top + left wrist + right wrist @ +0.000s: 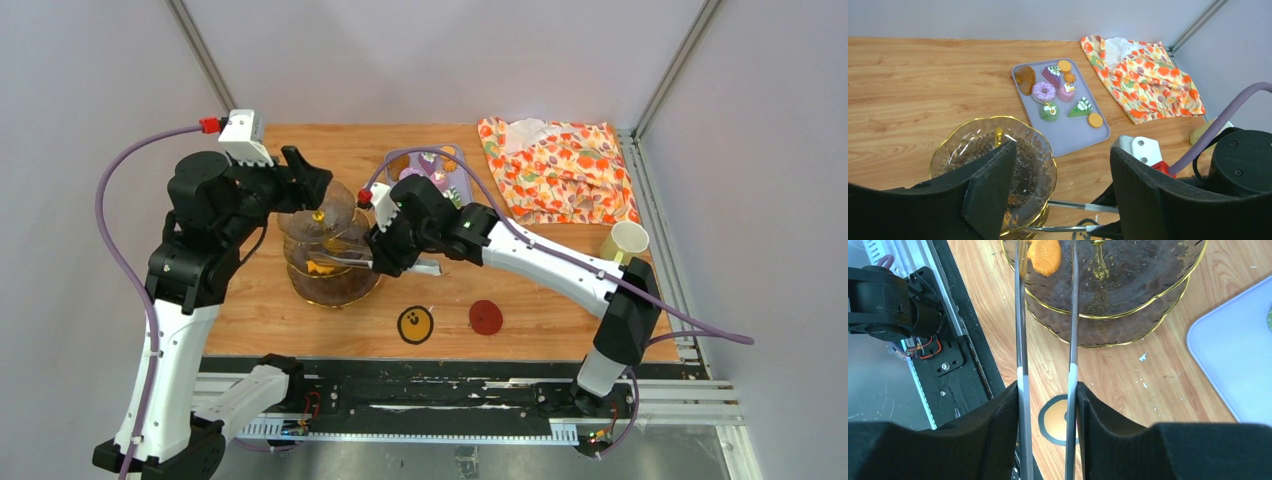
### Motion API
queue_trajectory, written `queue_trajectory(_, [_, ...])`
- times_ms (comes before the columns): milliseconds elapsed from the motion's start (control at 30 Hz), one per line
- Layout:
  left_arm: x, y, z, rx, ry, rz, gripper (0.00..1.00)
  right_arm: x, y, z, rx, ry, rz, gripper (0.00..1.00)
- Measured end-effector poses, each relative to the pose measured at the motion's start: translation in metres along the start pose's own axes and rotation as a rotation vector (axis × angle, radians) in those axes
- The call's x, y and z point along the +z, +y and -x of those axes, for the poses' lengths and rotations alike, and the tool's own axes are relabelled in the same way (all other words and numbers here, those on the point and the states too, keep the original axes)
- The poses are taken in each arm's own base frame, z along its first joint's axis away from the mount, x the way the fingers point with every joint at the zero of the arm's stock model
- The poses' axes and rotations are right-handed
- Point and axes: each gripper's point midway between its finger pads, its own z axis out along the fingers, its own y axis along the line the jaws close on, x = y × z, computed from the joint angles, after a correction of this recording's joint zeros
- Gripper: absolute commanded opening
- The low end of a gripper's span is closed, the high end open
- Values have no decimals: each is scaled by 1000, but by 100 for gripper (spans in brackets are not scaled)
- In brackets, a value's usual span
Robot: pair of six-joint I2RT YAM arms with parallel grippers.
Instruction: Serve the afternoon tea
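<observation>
Loading of the glass stand (330, 262) is the step in hand. The right end effector (1047, 402) is clamped narrow on the metal tongs (1020, 377), whose two arms run straight ahead of it and in over the gold rim of one tier. An orange pastry (1044, 257) lies on that tier between the tong arms, far out ahead of the fingers. The tong tips are cut off by the frame edge, but the pastry is not pinched.

The left end effector (1060, 165) hangs with its fingers spread wide and holds nothing. The stand's top tier and gold handle sit just below it, toward its left finger. Further ahead of it, on the counter (923, 90), lies the lilac tray (1073, 135) with the other pastries, a pink donut (1043, 92) among them.

Next, I judge, the tongs must close on the pastry. Once open again, they should draw straight back toward the right wrist, level, without catching a rim. After that they can swing to the tray, on that end effector's right, for another piece.
</observation>
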Motion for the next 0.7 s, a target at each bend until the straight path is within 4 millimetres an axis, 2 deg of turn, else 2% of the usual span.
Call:
queue_trajectory(133, [1, 0, 0, 0, 2, 0, 73, -6, -3, 3, -6, -14, -25, 17])
queue_trajectory(233, [1, 0, 0, 0, 2, 0, 73, -13, -6, 1, -12, -20, -51, 7])
queue_trajectory(333, [2, 0, -1, 0, 5, 1, 73, -26, -12, -6, -6, -19, -85, 1])
queue_trajectory(433, [4, 1, -2, -1, 10, 1, 73, -47, -22, -10, 10, -35, -122, 0])
queue_trajectory(600, [7, 1, -4, -2, 21, 4, 73, -94, -66, -16, 73, -94, -259, 0])
queue_trajectory(667, [9, 2, -5, -3, 24, 4, 73, -109, -89, -23, 111, -101, -322, 1])
queue_trajectory(700, [9, 2, -5, -3, 26, 4, 73, -119, -109, -32, 151, -95, -375, 1])
